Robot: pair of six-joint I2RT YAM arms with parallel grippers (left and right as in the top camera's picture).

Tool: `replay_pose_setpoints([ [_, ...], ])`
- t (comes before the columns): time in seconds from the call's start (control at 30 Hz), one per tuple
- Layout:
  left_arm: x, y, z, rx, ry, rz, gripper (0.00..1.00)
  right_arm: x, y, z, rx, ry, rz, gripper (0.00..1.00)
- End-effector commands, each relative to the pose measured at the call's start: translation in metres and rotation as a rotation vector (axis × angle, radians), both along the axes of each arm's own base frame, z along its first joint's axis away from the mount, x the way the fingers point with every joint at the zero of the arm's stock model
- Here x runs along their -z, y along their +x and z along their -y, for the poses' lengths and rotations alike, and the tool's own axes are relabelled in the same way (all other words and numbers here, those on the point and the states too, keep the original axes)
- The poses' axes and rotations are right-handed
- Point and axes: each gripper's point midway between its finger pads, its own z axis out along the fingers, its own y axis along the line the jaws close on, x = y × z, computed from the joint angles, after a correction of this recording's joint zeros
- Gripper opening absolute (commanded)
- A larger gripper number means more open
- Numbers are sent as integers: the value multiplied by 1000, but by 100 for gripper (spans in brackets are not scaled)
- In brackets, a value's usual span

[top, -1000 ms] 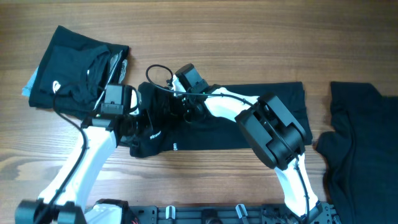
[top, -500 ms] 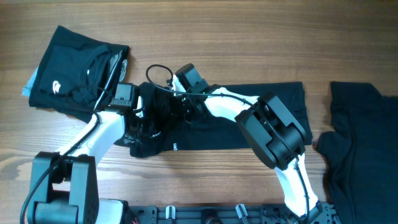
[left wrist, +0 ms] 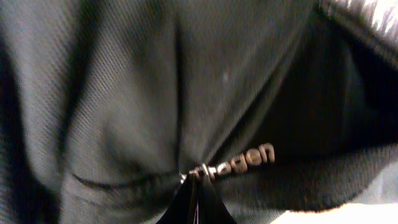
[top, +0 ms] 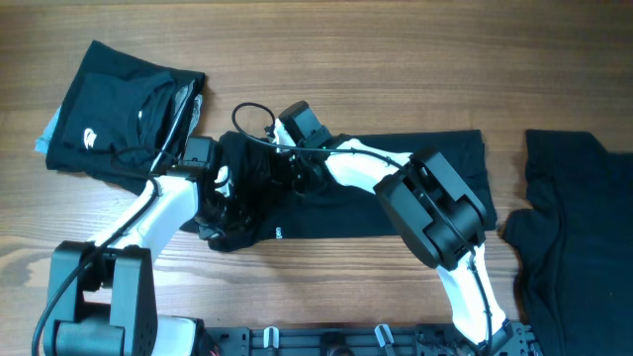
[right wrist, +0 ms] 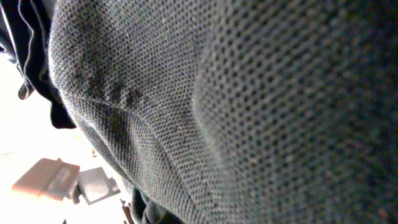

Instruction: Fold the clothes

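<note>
A black shirt (top: 415,188) lies stretched across the middle of the wooden table, and its left end is bunched into a heap. My left gripper (top: 226,198) is at that heap. In the left wrist view it (left wrist: 198,190) is shut and empty against the shirt (left wrist: 124,112) next to small white lettering (left wrist: 245,162). My right gripper (top: 269,166) is buried in the same bunched end. In the right wrist view black mesh fabric (right wrist: 249,112) fills the frame and hides the fingers.
A folded black shirt (top: 119,109) with a white logo lies at the back left. Another black shirt (top: 579,227) lies unfolded at the right edge. A black cable (top: 247,111) loops above the right wrist. The arm bases (top: 326,341) stand along the front edge.
My left gripper has moved down and a little toward the front, pushing into the bunched left end. The heap has drawn in tighter, and the white logo on it has dropped from the overhead view. The right arm has not moved.
</note>
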Motion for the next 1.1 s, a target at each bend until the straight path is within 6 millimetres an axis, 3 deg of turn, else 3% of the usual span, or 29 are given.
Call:
replay_pose_setpoints([
  [0.0,3,-16,9,-6,-55,-71,4,56,-7,22,54,-146,-46,4],
  [0.33,1,-27,10,-8,-63,-119,4,56,-7,22,54,-146,-46,4],
  [0.5,-24,1,-9,-59,-30,47,6,56,-7,22,54,-147,-46,4],
  [0.63,-30,15,-27,-85,46,133,12,56,-7,22,54,-146,-46,4],
  [0.73,-22,22,-26,-87,46,153,16,56,-7,22,53,-147,-46,4],
  [0.87,1,12,-19,-65,42,107,17,56,-7,22,54,-147,-45,4],
  [0.97,17,5,-18,-85,36,74,15,56,-7,22,54,-147,-46,4],
  [1.07,21,2,-1,-81,-65,61,9,56,-7,22,54,-147,-47,5],
])
